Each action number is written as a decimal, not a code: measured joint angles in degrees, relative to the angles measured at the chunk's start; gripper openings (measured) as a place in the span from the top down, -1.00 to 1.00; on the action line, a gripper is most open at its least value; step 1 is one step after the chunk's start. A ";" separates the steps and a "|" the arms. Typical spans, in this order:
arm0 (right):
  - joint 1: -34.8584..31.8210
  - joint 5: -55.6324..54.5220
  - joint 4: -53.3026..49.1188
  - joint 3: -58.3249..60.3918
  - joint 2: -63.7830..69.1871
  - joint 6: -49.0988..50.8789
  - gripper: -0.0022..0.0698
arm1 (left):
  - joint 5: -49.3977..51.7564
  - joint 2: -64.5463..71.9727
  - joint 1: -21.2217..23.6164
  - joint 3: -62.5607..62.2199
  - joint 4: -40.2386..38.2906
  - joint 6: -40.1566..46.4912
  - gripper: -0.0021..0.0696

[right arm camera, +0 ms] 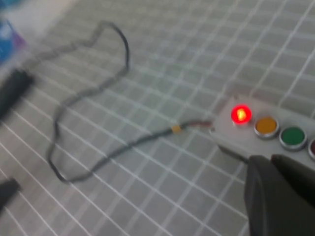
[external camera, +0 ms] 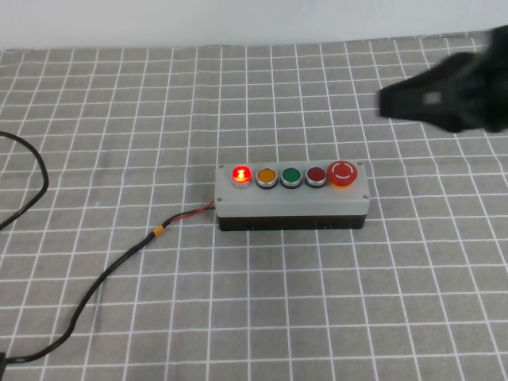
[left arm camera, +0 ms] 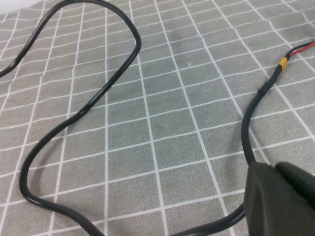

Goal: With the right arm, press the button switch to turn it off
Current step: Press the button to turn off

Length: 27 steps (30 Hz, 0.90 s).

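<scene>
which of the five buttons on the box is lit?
The button switch at the box's left end, beside the cable, glows bright red. The amber, green, dark red and mushroom buttons look unlit. The right gripper hovers back-right of the box; the left gripper is by the cable.

Landmark: the grey five-button switch box (external camera: 291, 202), on the grey white-gridded tablecloth (external camera: 317, 309) near centre. On its top, the lit bright-red round button switch (external camera: 240, 175) holds the left end; the large red mushroom button (external camera: 342, 173) holds the right end. The black cable (external camera: 95, 286) leaves the box's left side, trailing forward-left. The black right gripper (external camera: 397, 99) hangs behind-right of the box, apart. The black left gripper (left arm camera: 275, 201) sits beside the cable, left of the box.
</scene>
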 joint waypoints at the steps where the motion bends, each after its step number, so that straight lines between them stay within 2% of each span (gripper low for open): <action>1: 1.71 -0.48 -2.90 -1.80 1.25 2.32 0.98 | 0.00 0.00 0.00 0.00 0.00 0.00 0.95; 8: 16.05 -0.49 -30.00 -14.39 13.45 22.38 0.98 | 0.00 0.00 0.00 0.00 0.00 0.00 0.95; 14: 23.80 3.72 -48.57 -25.63 23.76 34.97 0.98 | 0.00 0.00 0.00 0.00 0.00 0.00 0.95; 18: 24.78 6.05 -52.12 -33.46 31.40 37.37 0.98 | 0.00 0.00 0.00 0.00 0.00 0.00 0.95; 27: 25.04 7.02 -52.77 -46.29 44.74 37.71 0.98 | 0.00 0.00 0.00 0.00 0.21 0.00 0.95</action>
